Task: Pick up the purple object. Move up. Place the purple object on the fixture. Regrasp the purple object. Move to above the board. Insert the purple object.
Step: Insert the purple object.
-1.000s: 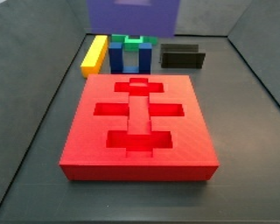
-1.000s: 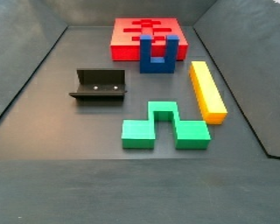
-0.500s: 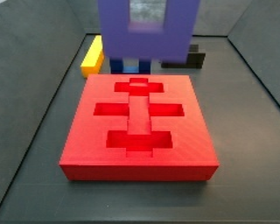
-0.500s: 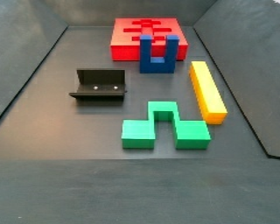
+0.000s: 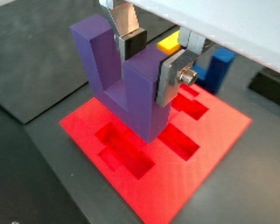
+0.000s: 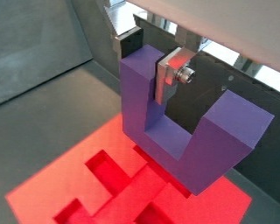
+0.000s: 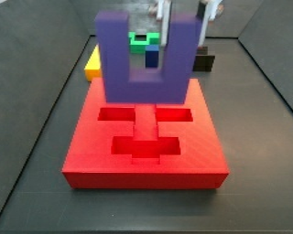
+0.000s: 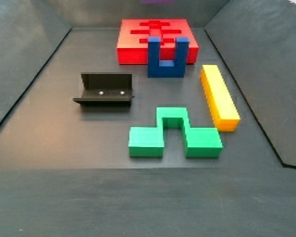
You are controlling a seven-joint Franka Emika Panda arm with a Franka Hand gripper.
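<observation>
**Inspector:** Since the earlier frames the purple object (image 7: 143,57) has come down in a side view: a second ago only a cropped violet patch showed at the top edge, and now the whole U-shape is visible, prongs up, covering the far end of the board (image 7: 143,137). Nothing on the floor has shifted.

**Second:** State of the gripper?

**Inspector:** The gripper (image 5: 152,58) is clenched on the purple object. In both wrist views the silver finger plates (image 6: 171,75) clamp one prong, one plate on its outer face and one inside the slot. The other prong stands free beside the gripper.

**Second:** Where is the piece relative to the board?

**Inspector:** Hanging directly below the gripper, base downward, with the board's cross-shaped recesses (image 6: 116,179) beneath it. It appears to be clear of the surface, but I cannot tell that for certain from these views.

**Second:** Surroundings?

**Inspector:** Beyond the gripper in a side view, the green block (image 7: 143,40) shows through the gap between the prongs, the yellow bar (image 7: 92,62) pokes out to one side of the held piece, and a corner of the fixture (image 7: 204,62) to the other. In a side view taken from the opposite end, the blue block (image 8: 166,58) stands upright against the near edge of the board (image 8: 129,41), the fixture (image 8: 104,92) sits well apart on the floor, and the gripper does not appear in that frame.
</observation>
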